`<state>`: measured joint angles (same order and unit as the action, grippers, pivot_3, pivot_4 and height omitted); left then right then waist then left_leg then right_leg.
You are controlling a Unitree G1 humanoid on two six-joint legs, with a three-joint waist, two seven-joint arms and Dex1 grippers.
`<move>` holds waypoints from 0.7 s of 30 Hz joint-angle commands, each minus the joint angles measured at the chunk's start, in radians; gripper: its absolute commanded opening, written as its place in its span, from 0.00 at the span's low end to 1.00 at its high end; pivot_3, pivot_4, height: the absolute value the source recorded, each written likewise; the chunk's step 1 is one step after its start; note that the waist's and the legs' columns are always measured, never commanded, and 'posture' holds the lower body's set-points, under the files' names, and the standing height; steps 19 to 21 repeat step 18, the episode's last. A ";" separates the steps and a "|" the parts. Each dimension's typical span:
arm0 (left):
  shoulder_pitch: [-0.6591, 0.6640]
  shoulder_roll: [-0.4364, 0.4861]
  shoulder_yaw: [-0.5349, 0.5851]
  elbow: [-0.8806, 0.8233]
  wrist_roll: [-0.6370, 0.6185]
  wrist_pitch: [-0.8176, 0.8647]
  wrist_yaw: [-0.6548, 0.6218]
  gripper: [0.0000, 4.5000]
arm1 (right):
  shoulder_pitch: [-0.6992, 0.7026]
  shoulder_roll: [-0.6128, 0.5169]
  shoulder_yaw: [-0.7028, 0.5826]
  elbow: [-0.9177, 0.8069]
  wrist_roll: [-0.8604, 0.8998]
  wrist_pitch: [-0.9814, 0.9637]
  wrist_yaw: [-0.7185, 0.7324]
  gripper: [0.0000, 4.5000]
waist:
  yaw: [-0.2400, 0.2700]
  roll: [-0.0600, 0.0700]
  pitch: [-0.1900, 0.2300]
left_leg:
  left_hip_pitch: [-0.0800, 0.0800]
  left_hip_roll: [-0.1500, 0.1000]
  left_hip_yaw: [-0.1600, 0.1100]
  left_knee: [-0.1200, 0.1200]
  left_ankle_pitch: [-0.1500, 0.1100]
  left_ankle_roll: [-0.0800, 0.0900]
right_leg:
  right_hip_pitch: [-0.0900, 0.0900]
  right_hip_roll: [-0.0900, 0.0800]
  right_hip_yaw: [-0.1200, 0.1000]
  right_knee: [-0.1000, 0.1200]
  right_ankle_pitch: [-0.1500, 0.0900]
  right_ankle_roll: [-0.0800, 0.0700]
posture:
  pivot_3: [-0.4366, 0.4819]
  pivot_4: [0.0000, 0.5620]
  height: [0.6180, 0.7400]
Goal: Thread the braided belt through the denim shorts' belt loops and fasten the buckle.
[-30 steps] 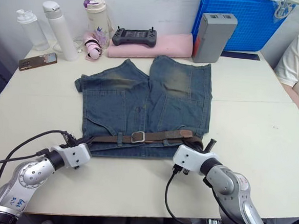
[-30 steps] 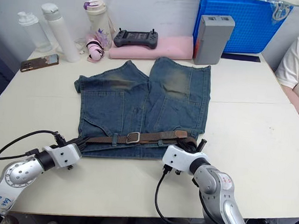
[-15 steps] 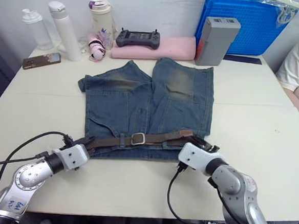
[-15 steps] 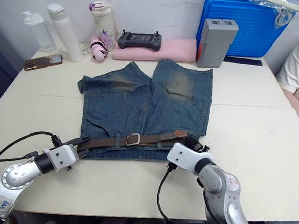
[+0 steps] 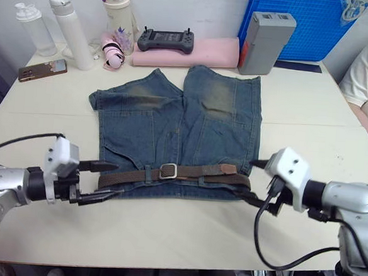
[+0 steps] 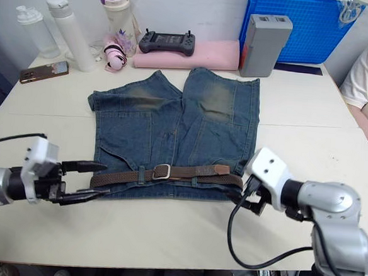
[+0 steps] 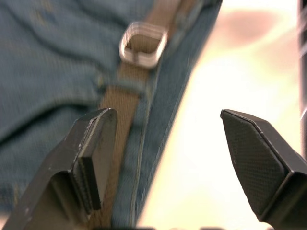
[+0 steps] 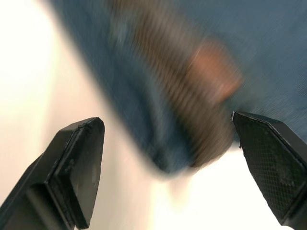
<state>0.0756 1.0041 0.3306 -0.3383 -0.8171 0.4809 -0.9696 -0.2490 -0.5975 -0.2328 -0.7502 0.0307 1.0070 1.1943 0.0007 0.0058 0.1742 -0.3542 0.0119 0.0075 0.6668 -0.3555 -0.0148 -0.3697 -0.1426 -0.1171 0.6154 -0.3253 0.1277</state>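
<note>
left hand [image 5: 100,181]: gaping wide, hovering beside braided belt [image 5: 169,172]
right hand [image 5: 255,181]: gaping wide, empty
denim shorts [image 5: 179,122]: lying mid-tabletop [image 5: 311,121]

No legible text or labels.

Bottles [image 5: 71,23], a phone [image 5: 42,70], a controller [image 5: 165,40] on pink foam [image 5: 196,51], and a blue crate [image 5: 306,23].

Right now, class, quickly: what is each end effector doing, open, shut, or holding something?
Left end effector: open, holding nothing, at the belt's left end.
Right end effector: open, holding nothing, beside the belt's right end.
</note>
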 commanded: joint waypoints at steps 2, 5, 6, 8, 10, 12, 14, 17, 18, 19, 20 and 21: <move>-0.098 -0.058 0.092 -0.012 -0.083 0.073 0.103 0.84 | -0.140 0.060 -0.143 0.093 0.113 0.028 -0.151 1.00 | -0.001 -0.002 0.001 | -0.001 0.000 0.000 0.001 0.000 0.000 | -0.002 0.000 0.001 0.001 0.000 0.000 | 0.48 0.27 0.79; -0.131 -0.102 0.099 -0.036 -0.091 0.099 0.170 0.84 | -0.145 0.067 -0.145 0.148 0.137 -0.012 -0.225 1.00 | 0.001 -0.002 0.001 | -0.001 -0.002 0.003 0.000 0.000 -0.001 | -0.003 0.000 0.001 0.005 0.000 0.000 | 0.48 0.27 0.79; -0.138 -0.118 0.101 -0.043 -0.081 0.096 0.186 0.84 | -0.140 0.064 -0.141 0.161 0.144 -0.026 -0.246 1.00 | 0.001 -0.003 0.001 | -0.002 -0.002 0.003 0.000 0.000 -0.001 | -0.004 -0.001 0.001 0.005 0.000 0.000 | 0.48 0.27 0.79; -0.146 -0.144 0.104 -0.055 -0.070 0.090 0.205 0.84 | -0.129 0.058 -0.134 0.191 0.155 -0.058 -0.285 1.00 | -0.001 -0.003 0.002 | -0.003 -0.002 0.004 0.000 0.000 -0.001 | -0.005 -0.001 0.001 0.005 0.000 0.000 | 0.48 0.27 0.79; -0.155 -0.161 0.105 -0.061 -0.072 0.093 0.218 0.84 | -0.124 0.055 -0.129 0.207 0.171 -0.077 -0.312 1.00 | -0.002 -0.003 0.002 | -0.003 -0.002 0.005 0.001 0.000 -0.001 | -0.006 -0.001 0.001 0.005 0.000 0.000 | 0.48 0.27 0.79; -0.164 -0.169 0.101 -0.061 -0.063 0.091 0.226 0.84 | -0.122 0.049 -0.118 0.217 0.186 -0.093 -0.331 1.00 | -0.002 -0.003 0.002 | -0.003 -0.002 0.006 0.001 0.000 -0.001 | -0.006 -0.001 0.001 0.005 0.000 0.000 | 0.48 0.27 0.79; -0.170 -0.174 0.093 -0.063 -0.052 0.090 0.228 0.84 | -0.120 0.043 -0.108 0.225 0.202 -0.106 -0.348 1.00 | -0.002 -0.003 0.002 | -0.003 -0.001 0.007 0.002 0.000 -0.001 | -0.005 0.000 0.001 0.005 0.000 0.000 | 0.48 0.27 0.79; -0.178 -0.180 0.086 -0.059 -0.033 0.079 0.224 0.84 | -0.118 0.033 -0.099 0.231 0.228 -0.118 -0.368 1.00 | -0.002 -0.003 0.002 | -0.003 -0.001 0.007 0.002 0.000 -0.001 | -0.005 0.000 0.002 0.005 0.000 0.000 | 0.48 0.27 0.79; -0.178 -0.179 0.085 -0.059 -0.025 0.077 0.221 0.84 | -0.117 0.029 -0.097 0.232 0.236 -0.120 -0.375 1.00 | -0.002 -0.003 0.002 | -0.003 -0.001 0.007 0.002 0.000 -0.001 | -0.005 0.000 0.002 0.005 0.000 0.000 | 0.48 0.27 0.79; -0.178 -0.179 0.085 -0.059 -0.025 0.077 0.221 0.84 | -0.117 0.029 -0.097 0.232 0.236 -0.120 -0.375 1.00 | -0.002 -0.003 0.002 | -0.003 -0.001 0.007 0.002 0.000 -0.001 | -0.005 0.000 0.002 0.005 0.000 0.000 | 0.48 0.27 0.79; -0.178 -0.179 0.085 -0.059 -0.025 0.077 0.221 0.84 | -0.117 0.029 -0.097 0.232 0.236 -0.120 -0.375 1.00 | -0.002 -0.003 0.002 | -0.003 -0.001 0.007 0.002 0.000 -0.001 | -0.005 0.000 0.002 0.005 0.000 0.000 | 0.48 0.27 0.79; -0.178 -0.179 0.085 -0.059 -0.025 0.077 0.221 0.84 | -0.117 0.029 -0.097 0.232 0.236 -0.120 -0.375 1.00 | -0.002 -0.003 0.002 | -0.003 -0.001 0.007 0.002 0.000 -0.001 | -0.005 0.000 0.002 0.005 0.000 0.000 | 0.48 0.27 0.79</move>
